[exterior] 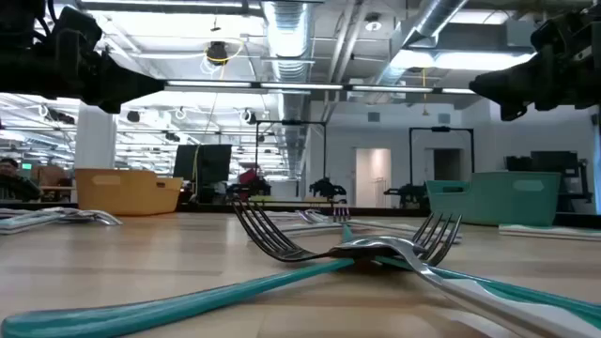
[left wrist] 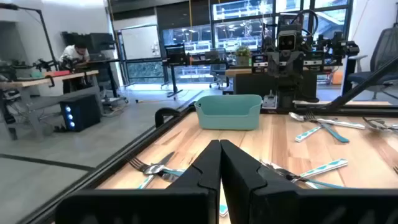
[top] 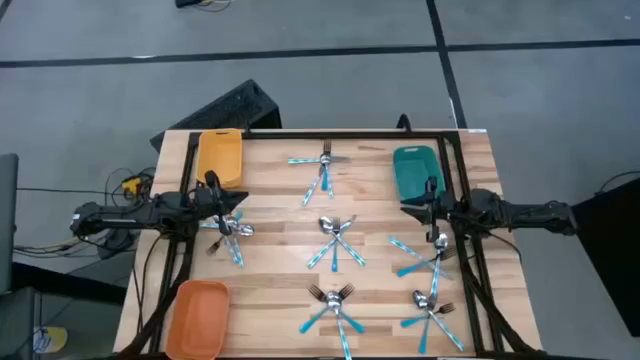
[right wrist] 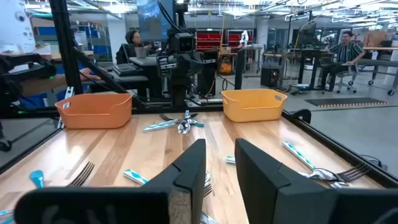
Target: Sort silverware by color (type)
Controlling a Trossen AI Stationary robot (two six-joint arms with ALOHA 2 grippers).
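So, silverware (top: 336,243) lies in crossed piles all over the table (top: 280,215), nearest at 6 o'clock, farthest at 12. My left gripper (left wrist: 220,163) is pinched together empty, right gripper (right wrist: 219,163) parted, empty. Light, stiff, slippery stuff; I'd pinch a blue handle mid-length.

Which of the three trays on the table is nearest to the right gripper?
The teal tray, at the table's far right corner, just beyond the right gripper. The yellow tray and orange tray stand along the left edge.

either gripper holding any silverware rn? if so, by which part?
Nothing held. Left gripper is shut with nothing between its fingers; right gripper shows an empty gap. The silverware lies on the table.
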